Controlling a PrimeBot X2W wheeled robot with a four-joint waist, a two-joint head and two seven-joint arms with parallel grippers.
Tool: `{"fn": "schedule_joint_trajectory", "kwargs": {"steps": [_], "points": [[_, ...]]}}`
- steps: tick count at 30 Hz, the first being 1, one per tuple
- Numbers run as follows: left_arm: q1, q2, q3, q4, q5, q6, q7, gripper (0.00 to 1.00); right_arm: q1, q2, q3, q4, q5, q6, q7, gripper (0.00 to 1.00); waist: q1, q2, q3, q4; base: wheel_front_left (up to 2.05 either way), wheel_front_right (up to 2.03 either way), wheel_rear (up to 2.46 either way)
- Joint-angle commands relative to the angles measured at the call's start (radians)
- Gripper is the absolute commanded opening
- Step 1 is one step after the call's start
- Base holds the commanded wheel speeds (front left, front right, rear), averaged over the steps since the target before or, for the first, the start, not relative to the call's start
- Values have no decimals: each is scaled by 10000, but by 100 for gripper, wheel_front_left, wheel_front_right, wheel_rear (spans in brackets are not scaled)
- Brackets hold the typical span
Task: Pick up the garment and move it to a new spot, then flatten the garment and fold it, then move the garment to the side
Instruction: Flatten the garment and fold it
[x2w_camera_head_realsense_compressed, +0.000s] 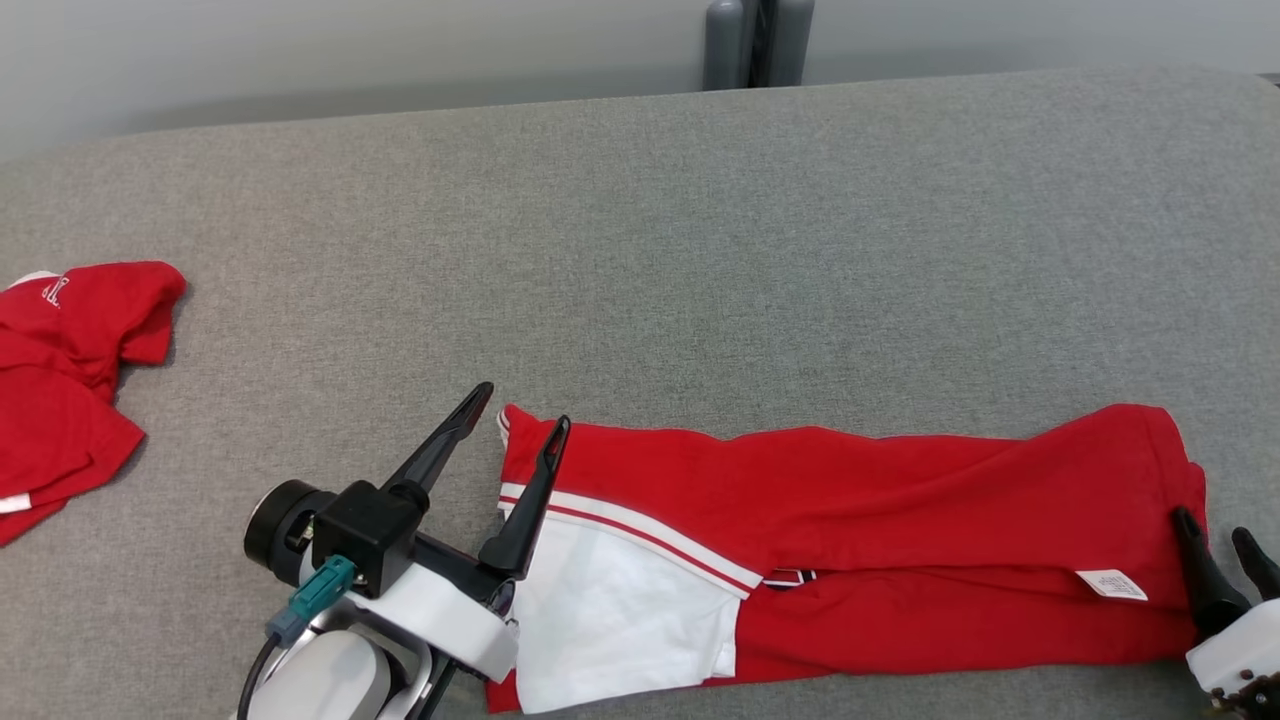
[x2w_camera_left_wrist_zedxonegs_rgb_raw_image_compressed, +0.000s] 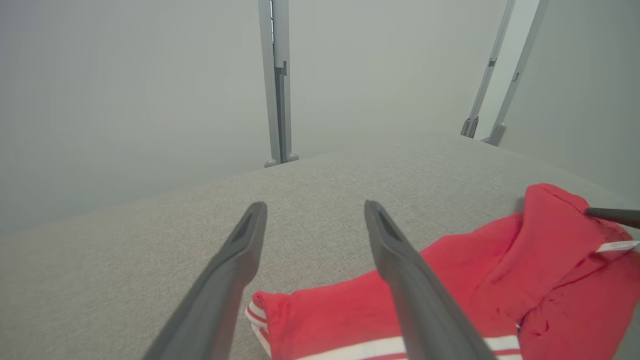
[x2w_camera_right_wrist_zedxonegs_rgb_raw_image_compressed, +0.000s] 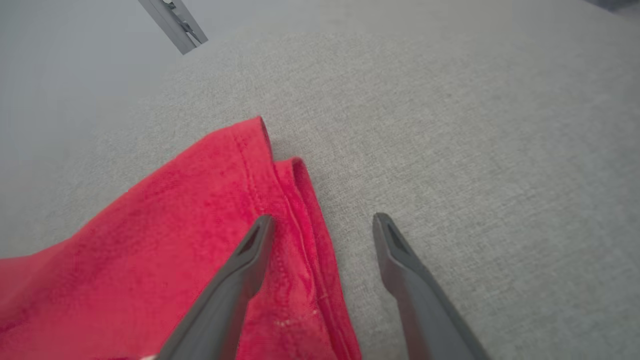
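Red-and-white garment (x2w_camera_head_realsense_compressed: 850, 520) folded into a long band along the near edge of the grey fabric table (x2w_camera_head_realsense_compressed: 700, 250), white panel at its left end, white label (x2w_camera_head_realsense_compressed: 1112, 584) near its right end; left gripper (x2w_camera_head_realsense_compressed: 522, 408) with fingers apart, straddling the band's far-left corner; right gripper (x2w_camera_head_realsense_compressed: 1210, 525) with fingers apart at the right hem, one finger over the cloth, contact perhaps but not certain; a second red garment (x2w_camera_head_realsense_compressed: 70, 380) crumpled at the far left, well apart.

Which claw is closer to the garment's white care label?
Right. The right claw is beside the care label; the left claw is at the opposite end of the garment.
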Motion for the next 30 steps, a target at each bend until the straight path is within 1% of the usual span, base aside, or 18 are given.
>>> {"fn": "schedule_joint_trajectory", "kwargs": {"steps": [1, 5, 10, 11, 12, 13, 14, 22, 30], "points": [[-149, -7, 23, 56, 78, -44, -54, 100, -202, -108, 162, 295, 161, -4, -127, 100, 0, 0, 42, 57, 0, 0, 0], [-193, -39, 1, 128, 112, -94, -62, 100, -423, -169, 680, 820, 566, -4, -256, 100, 0, 0, 72, 147, 0, 0, 0], [-138, -57, -33, 203, 150, -65, -88, 100, -618, -185, 1546, 1089, 1112, -2, -470, 100, 0, 0, 43, 216, 0, 0, 0], [-121, -57, -33, 210, 156, -57, -90, 100, -648, -195, 1709, 1106, 1202, -2, -451, 98, 0, 0, 36, 217, 0, 0, 0], [-108, -59, -35, 216, 158, -54, -94, 100, -669, -230, 1841, 1119, 1271, -2, -451, 47, 0, 0, 29, 221, 0, 0, 0], [-96, -58, -33, 224, 159, -51, -96, 100, -684, -263, 1977, 1144, 1352, -2, -474, 19, 0, 0, 20, 222, 0, 0, 0], [-87, -60, -33, 229, 160, -46, -97, 100, -706, -310, 2104, 1172, 1391, -2, -501, 0, 0, 0, 11, 222, 0, 0, 0], [-66, -55, -27, 256, 157, -10, -110, 100, -1059, -826, 2657, 1467, 1781, -7, -830, 0, 0, 0, -8, 212, 0, 0, 0], [-206, 15, -51, 236, 181, 33, -78, 100, -1673, -1758, 2844, 2107, 2085, -8, -900, 0, 0, 0, 110, 230, 0, 0, 0]]}}
